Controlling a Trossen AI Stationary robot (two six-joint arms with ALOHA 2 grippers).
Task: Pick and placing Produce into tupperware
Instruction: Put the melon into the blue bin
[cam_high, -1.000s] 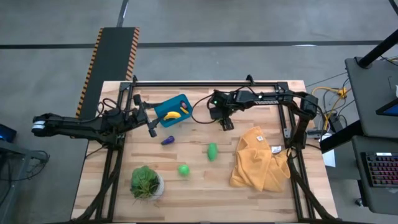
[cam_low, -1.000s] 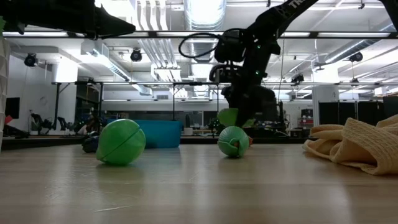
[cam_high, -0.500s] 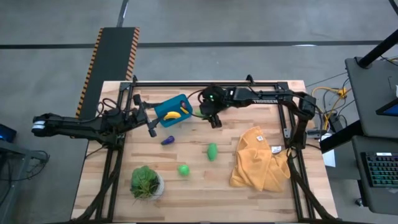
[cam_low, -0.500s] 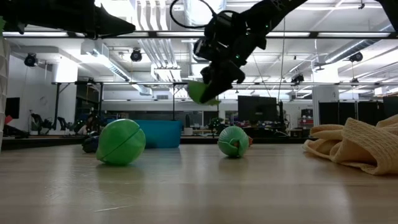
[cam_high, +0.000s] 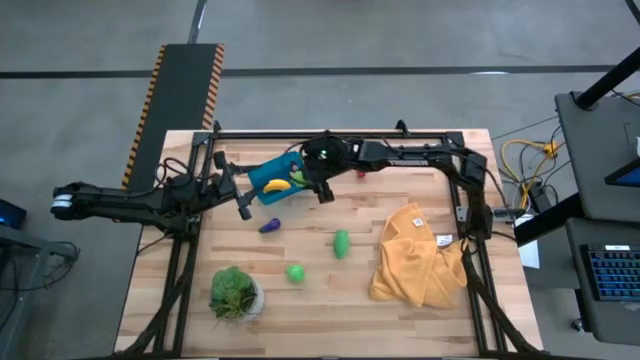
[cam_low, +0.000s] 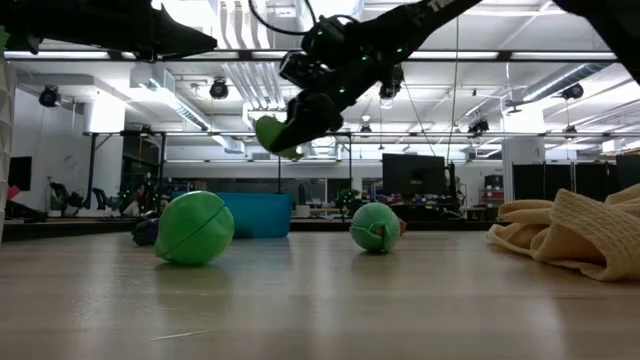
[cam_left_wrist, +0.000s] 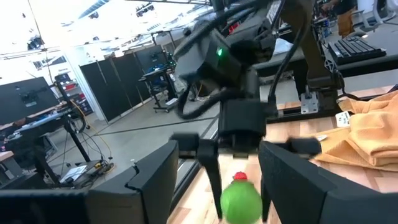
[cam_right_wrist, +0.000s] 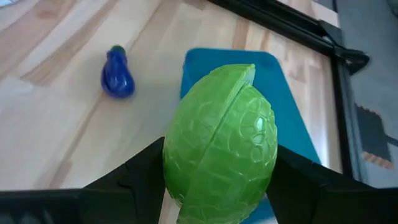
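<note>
- The left gripper (cam_high: 243, 207) is waiting at the table's nine o'clock side, fingers spread and holding nothing, keeping clear of the tub.
- The teal tupperware (cam_high: 268, 171) is sitting near eleven o'clock, with a yellow banana (cam_high: 277, 184) already lying in it.
- The right gripper (cam_high: 322, 187) is hanging just at the tub's three o'clock edge, clamping a green produce piece (cam_right_wrist: 219, 144) aloft, probably so it can drop inside.
- The purple eggplant (cam_high: 269, 226) and two green pieces (cam_high: 341, 242) are lying loose toward six o'clock.
</note>
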